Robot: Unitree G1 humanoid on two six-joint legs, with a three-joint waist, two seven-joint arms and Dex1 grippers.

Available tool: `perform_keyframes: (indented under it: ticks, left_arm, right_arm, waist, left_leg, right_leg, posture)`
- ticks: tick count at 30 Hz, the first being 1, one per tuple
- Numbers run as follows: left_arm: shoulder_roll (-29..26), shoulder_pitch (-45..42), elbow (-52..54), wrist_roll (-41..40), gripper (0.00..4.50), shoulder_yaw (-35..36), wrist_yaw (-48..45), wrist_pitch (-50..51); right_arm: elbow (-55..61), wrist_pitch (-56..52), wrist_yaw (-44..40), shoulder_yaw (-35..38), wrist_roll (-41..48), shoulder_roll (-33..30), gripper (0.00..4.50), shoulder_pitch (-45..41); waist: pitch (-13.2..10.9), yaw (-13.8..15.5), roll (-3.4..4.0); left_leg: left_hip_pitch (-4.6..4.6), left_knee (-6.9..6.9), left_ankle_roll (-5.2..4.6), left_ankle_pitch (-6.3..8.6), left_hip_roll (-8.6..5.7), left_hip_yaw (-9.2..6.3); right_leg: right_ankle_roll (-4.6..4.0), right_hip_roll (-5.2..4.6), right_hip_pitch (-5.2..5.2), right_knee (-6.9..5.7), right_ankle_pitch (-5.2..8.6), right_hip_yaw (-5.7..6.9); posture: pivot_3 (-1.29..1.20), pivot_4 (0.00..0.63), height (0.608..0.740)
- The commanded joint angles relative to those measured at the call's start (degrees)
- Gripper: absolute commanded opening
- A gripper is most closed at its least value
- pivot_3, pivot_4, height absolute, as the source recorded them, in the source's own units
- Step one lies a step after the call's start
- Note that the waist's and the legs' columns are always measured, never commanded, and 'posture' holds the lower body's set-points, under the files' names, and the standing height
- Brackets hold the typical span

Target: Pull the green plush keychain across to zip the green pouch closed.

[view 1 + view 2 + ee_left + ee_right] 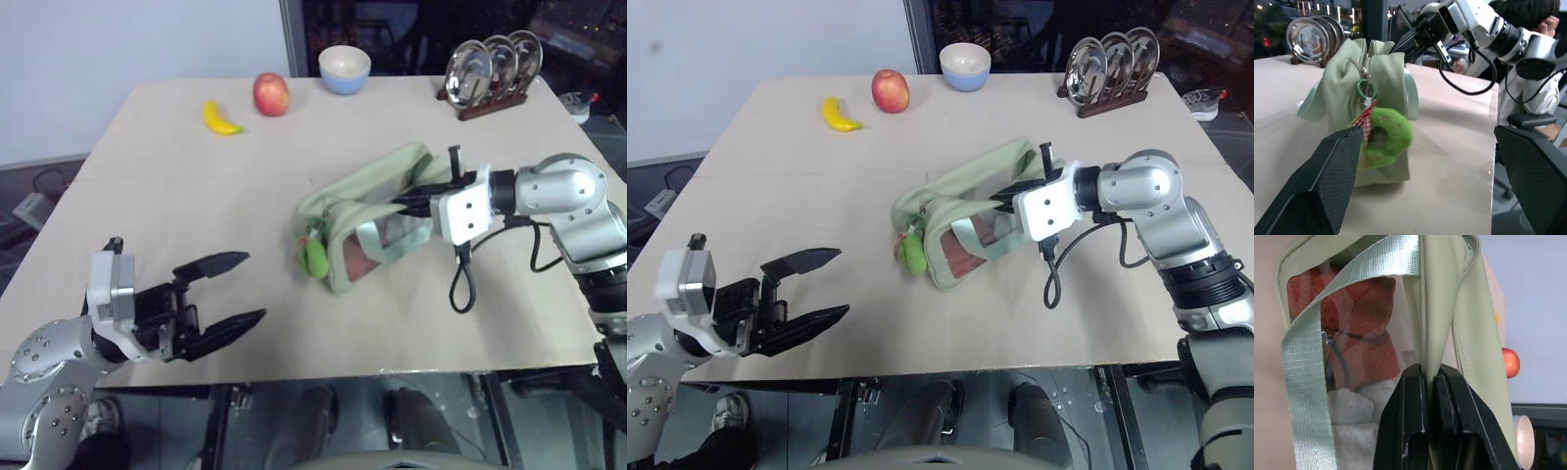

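R hand clamped on green pouch edge; L hand apart, green plush keychain just ahead.

Head cams look forward and down over the table, both sharing the green pouch. Left wrist cam sits low near the tabletop, facing the pouch's keychain end. Right wrist cam is jammed right up against the pouch's clear window.
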State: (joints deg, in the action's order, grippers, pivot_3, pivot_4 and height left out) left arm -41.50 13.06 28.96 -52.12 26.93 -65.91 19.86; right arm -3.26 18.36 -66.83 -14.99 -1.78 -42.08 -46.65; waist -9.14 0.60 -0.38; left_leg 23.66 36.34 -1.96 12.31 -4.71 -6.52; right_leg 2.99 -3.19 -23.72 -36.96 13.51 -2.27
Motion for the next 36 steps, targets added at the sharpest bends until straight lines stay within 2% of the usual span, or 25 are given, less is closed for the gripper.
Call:
perform_keyframes:
  ticks: [1, 5, 8, 11, 15, 17, 19, 21, 23, 27, 36]
  left_arm:
    - [-0.7, -1.0, 2.7, -1.6, 4.5, 0.7, 0.9, 0.3]
    - [0.5, -2.6, 2.0, -1.3, 4.5, 0.1, 3.6, 0.6]
    - [1.6, -3.1, 0.8, 1.0, 4.5, -0.6, 6.5, 0.0]
    - [3.7, -4.0, 0.5, 3.5, 4.5, -1.3, 11.3, -0.5]
    - [6.2, -6.3, -0.3, 6.4, 4.5, -2.3, 17.5, -0.5]
    - [6.6, -8.2, -1.3, 10.6, 4.5, -4.0, 22.9, 0.7]
    - [7.4, -10.4, -1.5, 11.0, 4.5, -5.7, 28.7, 5.0]
    - [7.6, -13.4, -2.3, 15.7, 4.5, -8.2, 34.6, 6.9]
    - [8.0, -16.0, -3.3, 17.2, 4.5, -9.6, 36.9, 8.0]
    - [9.8, -24.0, -9.4, 27.3, 4.5, -15.9, 43.2, 6.1]
    - [14.1, -31.3, -16.8, 35.1, 4.5, -24.0, 42.3, 1.4]
  right_arm:
    - [-3.2, -1.6, 2.8, 1.0, -2.5, 0.9, 0.05, -4.0]
    - [-8.2, -7.5, 7.9, 0.6, -8.8, 2.8, 0.05, -8.6]
    - [-8.6, -16.1, 9.6, 0.5, -11.2, 4.8, 0.05, -10.9]
    - [-4.3, -27.0, 9.1, 0.2, -12.0, 7.0, 0.05, -10.9]
    - [1.9, -32.1, 8.1, -1.0, -12.0, 8.6, 0.05, -9.1]
    - [3.4, -33.7, 8.4, -1.8, -12.6, 8.8, 0.05, -8.3]
    - [4.2, -34.6, 8.9, -2.4, -12.9, 9.0, 0.05, -7.7]
    - [4.6, -35.2, 9.3, -2.8, -13.2, 9.1, 0.05, -7.2]
    - [4.8, -35.6, 9.6, -2.9, -13.4, 9.2, 0.05, -7.0]
    - [6.3, -37.2, 9.9, -2.9, -13.3, 9.6, 0.05, -6.3]
    - [7.5, -38.8, 10.9, -3.5, -13.3, 10.5, 0.05, -6.2]
  waist:
    - [0.0, 0.0, 0.0]
    - [0.0, 0.0, 0.02]
    - [0.0, 0.0, 0.02]
    - [0.0, 0.0, 0.02]
    - [0.0, 0.0, 0.02]
    - [0.0, 0.1, 0.01]
    - [0.0, 0.1, 0.01]
    - [0.0, 0.1, 0.01]
    - [0.0, 0.2, -0.01]
    - [0.0, 0.1, -0.01]
    - [0.0, -0.7, -0.04]
  left_leg:
    - [0.0, 0.0, 0.02, -0.01, 0.0, 0.01]
    - [0.0, 0.0, 0.06, -0.03, -0.01, 0.05]
    - [0.03, 0.0, 0.07, -0.04, -0.01, 0.06]
    - [0.05, -0.01, 0.07, -0.04, -0.01, 0.06]
    - [0.08, -0.02, 0.08, -0.03, -0.02, 0.06]
    - [0.08, -0.02, 0.08, -0.03, -0.02, 0.05]
    - [0.07, -0.02, 0.08, -0.03, -0.03, 0.04]
    - [0.07, -0.01, 0.08, -0.03, -0.07, 0.04]
    - [0.06, 0.01, 0.08, -0.03, -0.1, 0.04]
    - [0.02, 0.03, 0.09, -0.04, -0.12, 0.11]
    - [0.06, 0.09, 0.1, -0.04, -0.13, 0.28]
  right_leg:
    - [0.0, 0.0, 0.0, 0.0, 0.0, -0.01]
    - [0.0, 0.0, -0.02, -0.02, 0.0, -0.01]
    - [0.0, 0.02, -0.09, -0.06, 0.0, -0.01]
    - [0.0, 0.02, -0.12, -0.08, -0.01, -0.04]
    - [0.01, 0.01, -0.17, -0.08, -0.01, -0.04]
    - [0.01, 0.01, -0.17, -0.09, -0.02, -0.03]
    - [0.02, 0.01, -0.16, -0.13, -0.02, -0.03]
    - [0.02, -0.01, -0.16, -0.16, -0.02, -0.03]
    - [0.03, -0.02, -0.17, -0.23, -0.02, 0.0]
    - [0.03, -0.01, -0.25, -0.47, -0.02, 0.05]
    - [0.03, -0.01, -0.44, -0.72, -0.02, -0.1]
  posture:
    - [0.0, 0.15, 0.74]
    - [0.0, 0.15, 0.74]
    - [0.0, 0.15, 0.74]
    - [0.0, 0.15, 0.74]
    - [0.0, 0.15, 0.74]
    - [0.0, 0.15, 0.74]
    - [0.0, 0.15, 0.74]
    - [0.0, 0.15, 0.74]
    - [0.0, 0.15, 0.74]
    - [0.0, 0.15, 0.74]
    - [0.0, 0.15, 0.74]
